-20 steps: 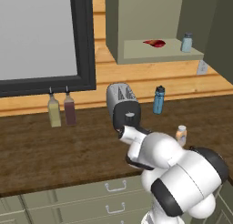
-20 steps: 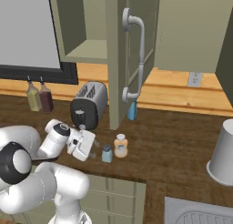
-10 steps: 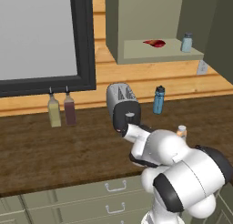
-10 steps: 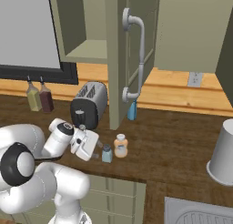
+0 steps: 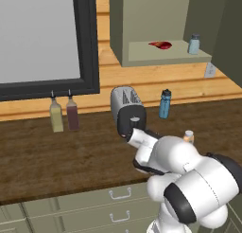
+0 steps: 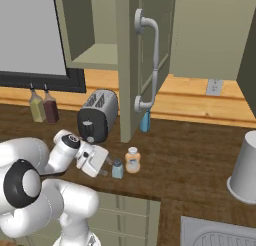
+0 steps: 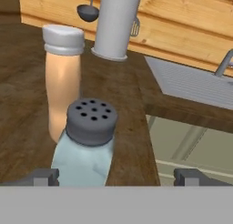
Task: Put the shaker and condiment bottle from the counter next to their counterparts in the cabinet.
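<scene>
The shaker [image 7: 86, 141] is a squat, pale-blue see-through jar with a dark grey cap pierced by small holes; it stands upright on the dark wood counter [image 6: 200, 155] near its front edge, just beside the slim tan-orange condiment bottle [image 7: 63, 86] with its whitish cap. No label or writing can be read on either. The gripper [image 7: 116, 176] has its fingers spread wide apart on either side of the shaker, holding nothing.
</scene>
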